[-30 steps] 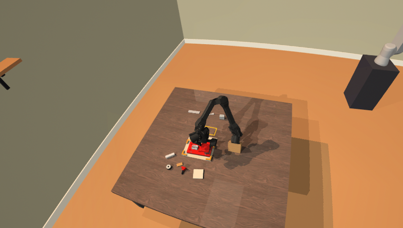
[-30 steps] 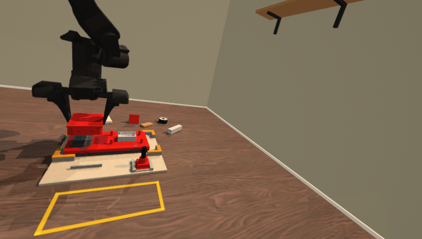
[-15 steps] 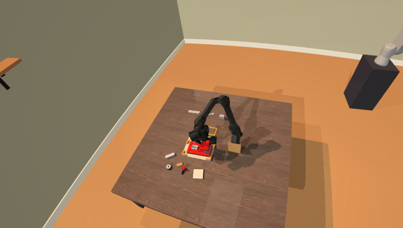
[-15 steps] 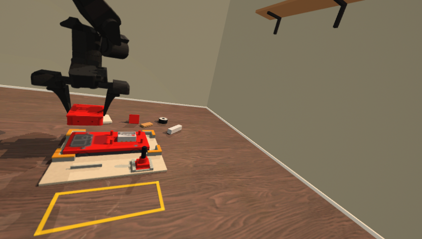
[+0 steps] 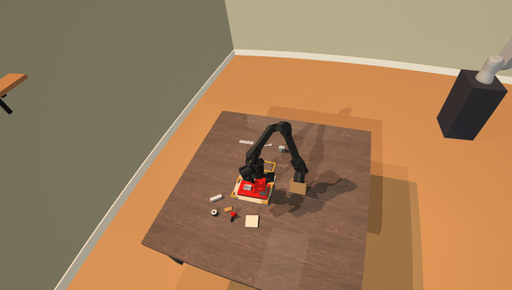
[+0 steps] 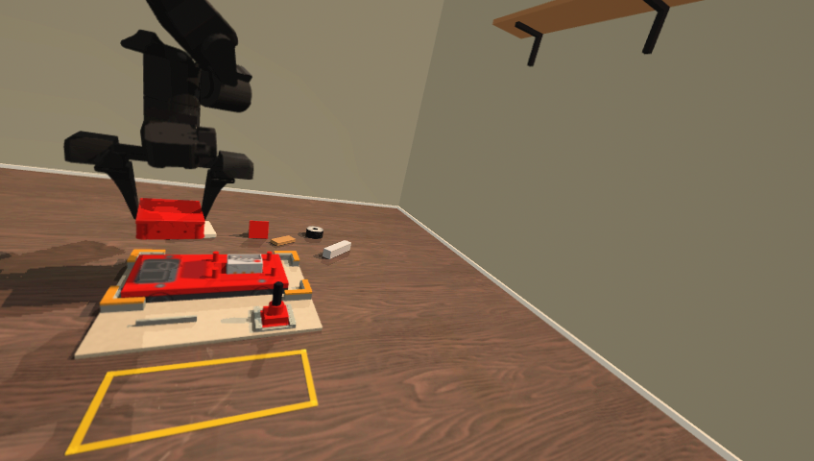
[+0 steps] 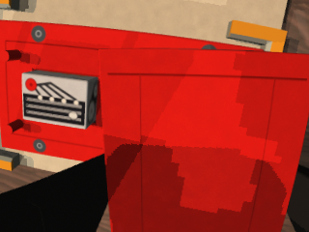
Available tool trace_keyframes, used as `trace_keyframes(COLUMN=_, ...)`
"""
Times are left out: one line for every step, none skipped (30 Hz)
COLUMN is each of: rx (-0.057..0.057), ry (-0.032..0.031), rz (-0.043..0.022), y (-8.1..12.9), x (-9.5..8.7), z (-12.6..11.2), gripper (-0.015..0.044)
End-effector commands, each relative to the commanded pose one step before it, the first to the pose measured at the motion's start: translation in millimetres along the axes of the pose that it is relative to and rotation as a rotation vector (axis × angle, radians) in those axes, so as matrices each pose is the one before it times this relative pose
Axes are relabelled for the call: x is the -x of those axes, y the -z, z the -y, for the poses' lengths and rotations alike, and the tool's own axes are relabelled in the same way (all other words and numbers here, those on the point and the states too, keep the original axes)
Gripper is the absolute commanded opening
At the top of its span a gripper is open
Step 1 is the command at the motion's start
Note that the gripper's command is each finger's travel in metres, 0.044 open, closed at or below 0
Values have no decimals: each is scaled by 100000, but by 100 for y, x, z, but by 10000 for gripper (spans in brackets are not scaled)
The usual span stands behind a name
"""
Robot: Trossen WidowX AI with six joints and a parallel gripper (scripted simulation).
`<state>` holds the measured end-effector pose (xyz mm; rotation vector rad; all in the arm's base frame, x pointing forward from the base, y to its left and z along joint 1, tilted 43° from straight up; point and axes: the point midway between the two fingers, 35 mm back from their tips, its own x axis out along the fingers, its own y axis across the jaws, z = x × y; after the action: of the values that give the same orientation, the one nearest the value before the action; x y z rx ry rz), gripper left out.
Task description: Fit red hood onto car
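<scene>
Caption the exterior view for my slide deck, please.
Gripper holds the red hood above the car.

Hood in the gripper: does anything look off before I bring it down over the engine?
Yes. The hood is gripped open side up, its hollow showing in the exterior view. It also hangs beside the engine block, above the chassis's other end, not over the pegs.

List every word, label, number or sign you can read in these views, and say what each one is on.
There is no readable text in any view.
The engine block on the chassis carries a grey panel with lines, pale dots and a red spot, but no letters or numbers.
The hood, held in the hand, is plain red.
The yellow outline on the table is an unlabelled rectangle.
</scene>
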<state>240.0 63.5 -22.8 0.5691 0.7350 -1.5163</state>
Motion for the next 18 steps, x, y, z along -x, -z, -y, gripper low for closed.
trace_keyframes(rx=6008, ry=-761, rz=-235, y=-17, x=247, z=-663, gripper=0)
trace_keyframes(rx=1787, ry=-9, rz=-9, y=-12, x=17, z=-111, gripper=0)
trace_keyframes(rx=1787, ry=-9, rz=-9, y=-15, x=16, z=-110, gripper=0)
trace_keyframes(rx=1787, ry=-9, rz=-8, y=-17, x=16, z=-110, gripper=0)
trace_keyframes(rx=1787, ry=-9, rz=-8, y=-19, x=16, z=-110, gripper=0)
trace_keyframes(rx=1787, ry=-9, rz=-7, y=-21, x=16, z=-109, gripper=0)
trace_keyframes(rx=1787, ry=-9, rz=-7, y=-24, x=15, z=-109, gripper=0)
trace_keyframes(rx=1786, ry=-9, rz=-7, y=-26, x=15, z=-108, gripper=0)
trace_keyframes(rx=1786, ry=-9, rz=-6, y=-28, x=15, z=-107, gripper=0)
trace_keyframes(rx=1786, ry=-9, rz=-6, y=-30, x=14, z=-107, gripper=0)
trace_keyframes(rx=1786, ry=-9, rz=-5, y=-33, x=14, z=-106, gripper=0)
trace_keyframes(rx=1781, ry=-7, rz=-14, y=-35, x=13, z=-105, gripper=0)
trace_keyframes(rx=1781, ry=-7, rz=-14, y=-37, x=13, z=-104, gripper=0)
trace_keyframes(rx=1781, ry=-7, rz=-13, y=-39, x=13, z=-104, gripper=0)
trace_keyframes(rx=1781, ry=-8, rz=-13, y=-42, x=12, z=-103, gripper=0)
trace_keyframes(rx=1781, ry=-8, rz=-13, y=-44, x=12, z=-102, gripper=0)
trace_keyframes(rx=1781, ry=-8, rz=-12, y=-46, x=12, z=-101, gripper=0)
trace_keyframes(rx=1781, ry=-8, rz=-12, y=-48, x=12, z=-100, gripper=0)
